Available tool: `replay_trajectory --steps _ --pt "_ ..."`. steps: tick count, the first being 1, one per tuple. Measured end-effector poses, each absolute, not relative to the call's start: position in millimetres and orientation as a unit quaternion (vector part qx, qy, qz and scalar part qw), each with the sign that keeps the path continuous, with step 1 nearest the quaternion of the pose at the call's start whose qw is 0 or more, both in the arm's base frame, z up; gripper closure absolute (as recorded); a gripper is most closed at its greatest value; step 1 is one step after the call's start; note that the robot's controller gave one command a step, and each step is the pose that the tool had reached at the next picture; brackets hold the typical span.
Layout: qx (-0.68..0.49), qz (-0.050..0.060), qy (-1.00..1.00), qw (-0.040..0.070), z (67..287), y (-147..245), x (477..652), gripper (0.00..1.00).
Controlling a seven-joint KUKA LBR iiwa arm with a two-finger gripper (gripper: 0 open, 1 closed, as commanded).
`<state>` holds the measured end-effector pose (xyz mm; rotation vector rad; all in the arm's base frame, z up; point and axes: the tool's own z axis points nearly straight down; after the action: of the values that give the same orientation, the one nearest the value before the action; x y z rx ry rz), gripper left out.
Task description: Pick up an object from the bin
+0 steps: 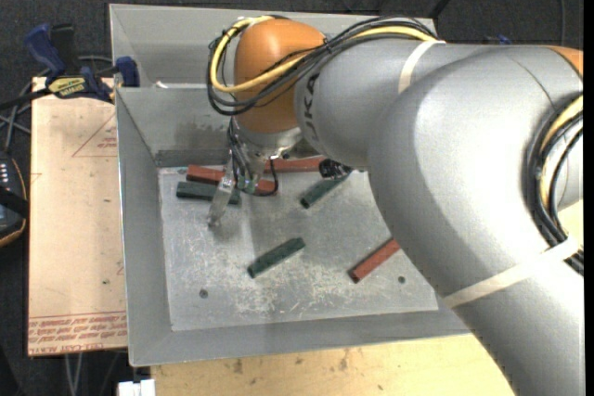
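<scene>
My gripper (224,198) hangs low over the back left part of the bin floor, under the orange wrist cover. Just to its left lies a short dark green block (194,191). A red bar (205,173) lies behind that block. A small red piece (263,186) shows right beside the gripper on its right. I cannot see anything held in the gripper.
A long red bar (302,164) and a dark green bar (321,192) lie right of the gripper. Nearer the front lie another green bar (276,257) and a red bar (374,261). The arm covers the bin's right side.
</scene>
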<state>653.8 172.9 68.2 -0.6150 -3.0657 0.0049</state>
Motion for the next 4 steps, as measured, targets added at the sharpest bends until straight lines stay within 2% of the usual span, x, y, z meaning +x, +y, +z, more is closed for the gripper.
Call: replay_trajectory --steps 1,3,4 --pt "-0.13 -0.001 -0.991 -0.001 71 179 646.8 1.0" --pt "-0.13 0.0 -0.991 0.0 73 179 646.1 1.0" --pt "-0.13 0.0 -0.991 0.001 82 179 645.9 1.0"
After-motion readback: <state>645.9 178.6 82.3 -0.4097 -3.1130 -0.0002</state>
